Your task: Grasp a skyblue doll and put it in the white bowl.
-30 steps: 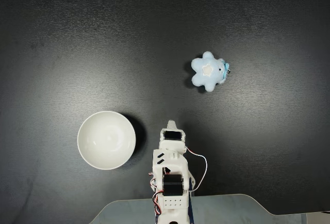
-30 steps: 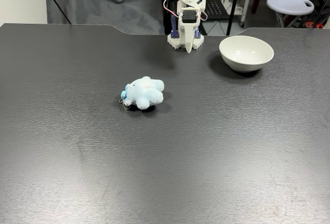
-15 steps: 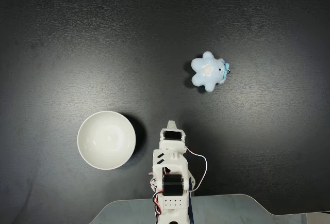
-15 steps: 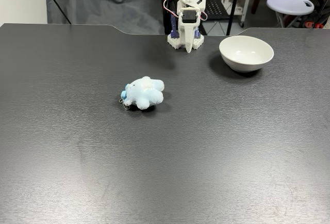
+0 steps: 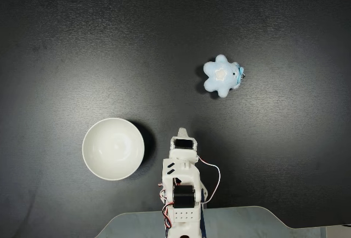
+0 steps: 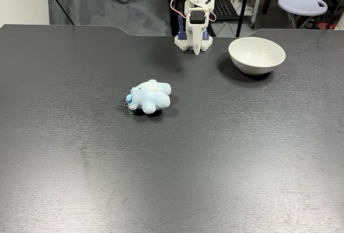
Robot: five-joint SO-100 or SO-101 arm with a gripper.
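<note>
Arm pose: your arm [image 5: 181, 186] sits folded over its base at the bottom centre of the top-down fixed view; in the front-on fixed view it [image 6: 196, 7] stands at the top centre, at the far edge of the table, stacked upright with the upper segment doubled back down.

Gripper: the gripper [image 5: 182, 132] points up-frame from the base in the top-down view; in the front-on view its tip [image 6: 196, 50] hangs just above the table [image 6: 215, 152], pointing down. Its fingers look pressed together with nothing between them, so you are holding nothing.

Skyblue doll, place: you will find the skyblue doll [image 5: 221, 76] in the upper right of the top-down view, well apart from the gripper and up-right of it. In the front-on view it [image 6: 150, 96] lies left of centre on the bare dark tabletop.

Skyblue doll, look: pale-blue plush, lumpy and star-like with stubby limbs; a whitish star-shaped patch faces up toward the top-down camera. A darker blue bit and a tiny metal ring sit at one side.

Skyblue doll, heading: it lies flat. In the top-down view the ring end points to frame right; in the front-on view that end points to frame left. Its shape is nearly round, so no clear long axis can be told.

White bowl: the white bowl [image 5: 113, 148] stands upright at lower left in the top-down view, just beside the arm; in the front-on view it [image 6: 257, 55] is at upper right, near the base, with nothing inside.
</note>
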